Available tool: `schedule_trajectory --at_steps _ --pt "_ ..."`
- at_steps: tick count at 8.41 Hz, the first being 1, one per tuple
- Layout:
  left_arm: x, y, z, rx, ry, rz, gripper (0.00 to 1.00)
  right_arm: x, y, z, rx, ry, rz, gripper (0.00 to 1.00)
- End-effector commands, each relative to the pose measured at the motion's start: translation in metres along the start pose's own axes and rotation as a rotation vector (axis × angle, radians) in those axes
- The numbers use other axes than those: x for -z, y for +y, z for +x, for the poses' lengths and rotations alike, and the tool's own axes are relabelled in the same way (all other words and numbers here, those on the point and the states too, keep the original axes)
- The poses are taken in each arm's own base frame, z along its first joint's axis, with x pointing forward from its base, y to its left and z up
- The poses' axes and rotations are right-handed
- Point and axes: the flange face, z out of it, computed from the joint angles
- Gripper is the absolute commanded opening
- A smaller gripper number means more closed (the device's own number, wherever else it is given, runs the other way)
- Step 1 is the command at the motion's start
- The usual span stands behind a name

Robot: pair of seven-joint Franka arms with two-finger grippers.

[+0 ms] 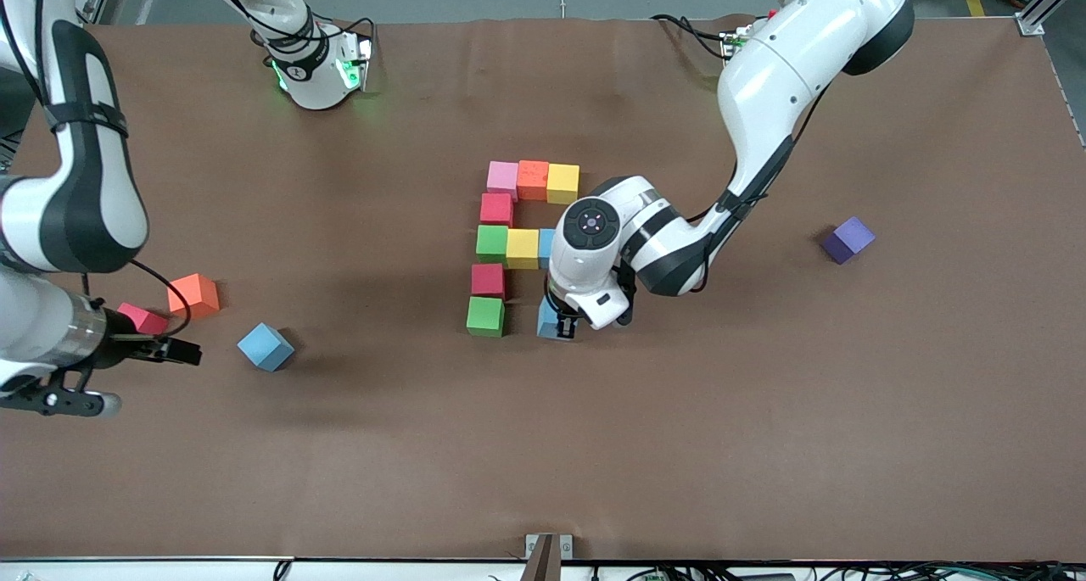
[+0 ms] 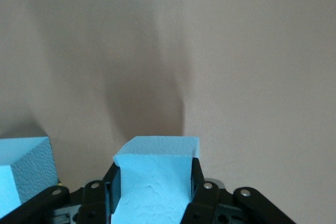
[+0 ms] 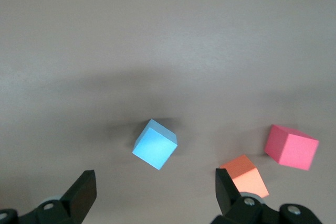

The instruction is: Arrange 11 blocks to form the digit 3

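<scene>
The digit 3 figure stands mid-table: a pink [image 1: 502,176], orange [image 1: 533,178] and yellow [image 1: 562,182] row, a red cube [image 1: 496,209], a green [image 1: 491,243], yellow [image 1: 523,248] and part-hidden blue [image 1: 545,246] row, a red cube [image 1: 488,280], and a green cube [image 1: 485,316]. My left gripper [image 1: 560,326] is shut on a blue cube [image 2: 155,177], lifted above the table in line with that green cube, one cube's gap from it. My right gripper [image 1: 182,352] is open [image 3: 155,192] over bare table beside a loose blue cube [image 3: 155,144].
A purple cube [image 1: 848,240] lies alone toward the left arm's end. An orange cube [image 1: 194,295] and a pink-red cube [image 1: 142,318] lie by the right gripper, with the loose blue cube [image 1: 265,347] next to them. Another blue cube [image 2: 23,171] shows in the left wrist view.
</scene>
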Motion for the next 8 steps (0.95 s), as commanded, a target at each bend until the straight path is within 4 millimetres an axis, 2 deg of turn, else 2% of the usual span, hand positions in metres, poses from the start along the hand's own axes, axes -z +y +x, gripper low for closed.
schedule_trajectory --at_steps 1,3,4,6,8 --pt "-0.001 0.006 -0.015 0.006 -0.049 -0.032 0.32 0.027 0.009 -0.015 0.018 0.021 0.010 1.00" --pt "-0.015 0.003 -0.021 0.000 -0.081 -0.044 0.32 0.050 0.027 -0.029 0.176 -0.007 0.004 1.00" --pt "-0.022 0.002 -0.021 0.002 -0.089 -0.043 0.32 0.074 0.027 -0.040 0.188 0.003 0.012 1.00" --pt "-0.037 -0.005 -0.026 0.001 -0.092 -0.026 0.32 0.112 0.025 -0.075 0.197 -0.048 -0.006 1.00" --pt "-0.042 -0.006 -0.026 0.015 -0.104 -0.028 0.32 0.133 0.016 -0.118 0.199 -0.044 0.010 1.00"
